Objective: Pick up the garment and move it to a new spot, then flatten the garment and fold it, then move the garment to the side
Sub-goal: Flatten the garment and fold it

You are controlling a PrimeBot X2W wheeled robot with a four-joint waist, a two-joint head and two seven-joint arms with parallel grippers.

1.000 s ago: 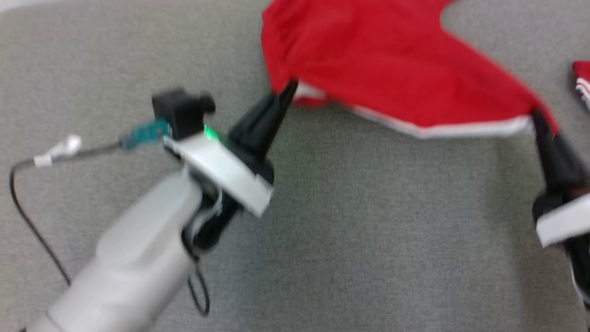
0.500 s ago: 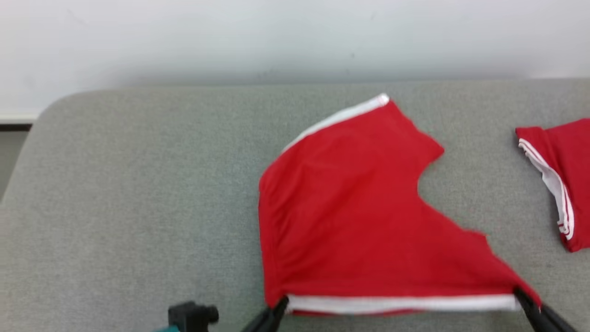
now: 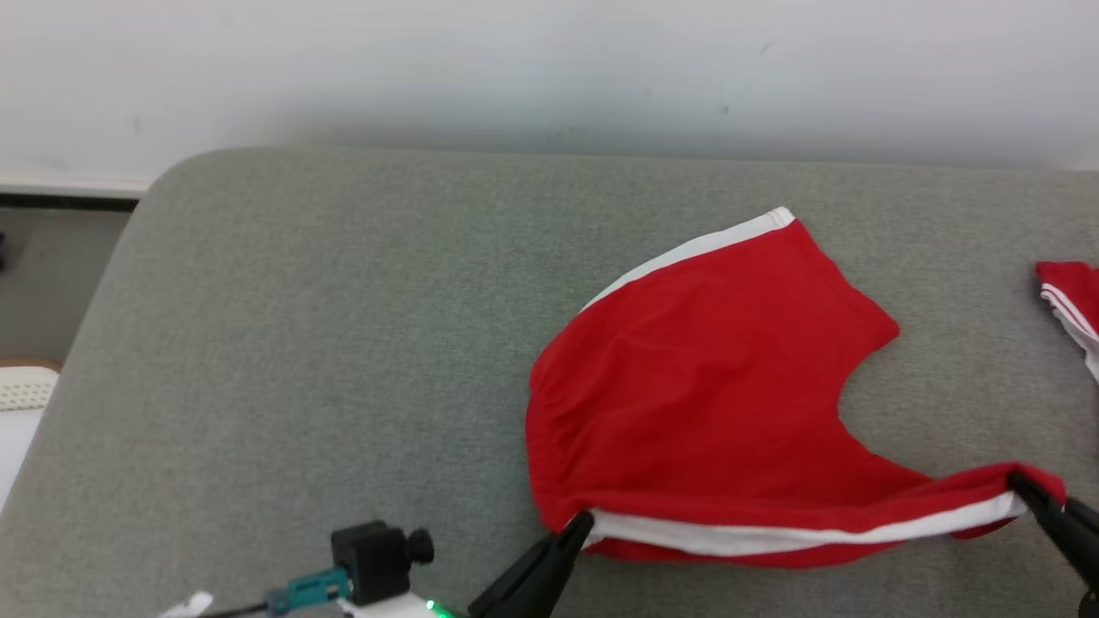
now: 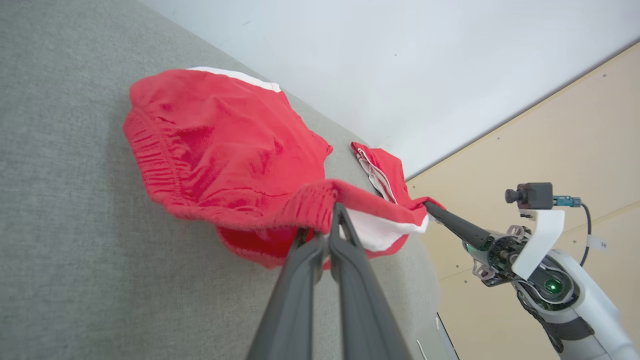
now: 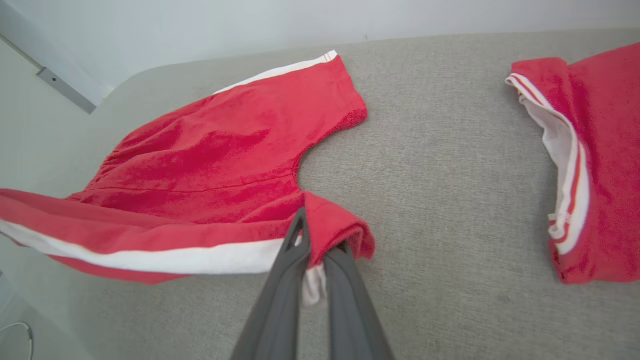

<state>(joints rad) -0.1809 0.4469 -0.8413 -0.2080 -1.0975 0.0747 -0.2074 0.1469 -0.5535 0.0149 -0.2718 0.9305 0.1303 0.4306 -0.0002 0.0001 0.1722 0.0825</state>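
The garment point(image 3: 704, 369) is red with a white stripe along one edge and lies spread on the grey cushioned surface point(image 3: 300, 343). Its near striped edge is lifted and stretched between my two grippers. My left gripper point(image 3: 584, 519) is shut on the left corner, pinched at the gathered red hem point(image 4: 335, 207). My right gripper point(image 3: 1017, 481) is shut on the right corner, where red fabric folds over the fingers point(image 5: 315, 230). The left wrist view shows the right gripper point(image 4: 427, 205) at the far end of the stripe. The garment's point(image 5: 215, 155) far part rests flat.
A second red piece with white trim point(image 3: 1069, 300) lies at the right on the same surface point(image 5: 590, 165). A white wall point(image 3: 549, 69) stands behind. The surface's rounded left edge point(image 3: 103, 300) drops to the floor.
The head view has swung upward and now takes in the wall. Both grippers keep their hold on the striped edge; the right corner now stands higher than the left.
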